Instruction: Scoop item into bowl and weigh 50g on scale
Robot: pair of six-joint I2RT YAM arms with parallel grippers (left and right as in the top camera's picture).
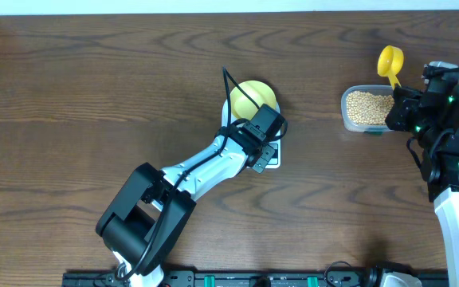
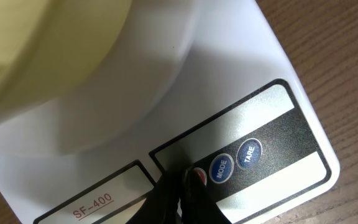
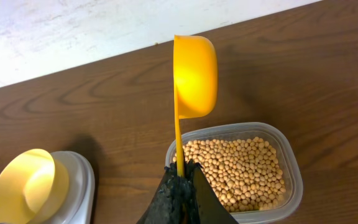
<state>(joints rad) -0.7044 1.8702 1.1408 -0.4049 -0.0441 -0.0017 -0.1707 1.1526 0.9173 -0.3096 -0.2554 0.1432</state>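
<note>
**Left arm at the scale's buttons, scoop poised over the beans**

The pale yellow bowl (image 1: 255,96) sits on the white scale (image 2: 241,50) at mid-table (image 1: 94,80), and it looks empty. The left end effector (image 2: 182,186) has its fingers pinched together around nothing, using the tip as a pointer on the red button (image 2: 199,177) just beside MODE (image 2: 220,168) and TARE (image 2: 249,153). That fits waking or zeroing the scale with the bowl already on it, so that only the beans count toward the target.

The right end effector (image 3: 182,180) is clamped on the thin handle of the bright yellow scoop (image 3: 194,74), whose cup is raised and stands out past the far rim of the clear tub (image 3: 291,162). The beans (image 3: 241,168) all lie in that tub, well apart from the bowl, so no scooping seems done yet.

Only the left wrist view shows which button is touched (from overhead the arm hides the control strip). The right wrist view shows the grip on the handle. The overhead view gives the spacing between scale and tub, and shows no beans in the scoop's cup. No view shows a reading.
</note>
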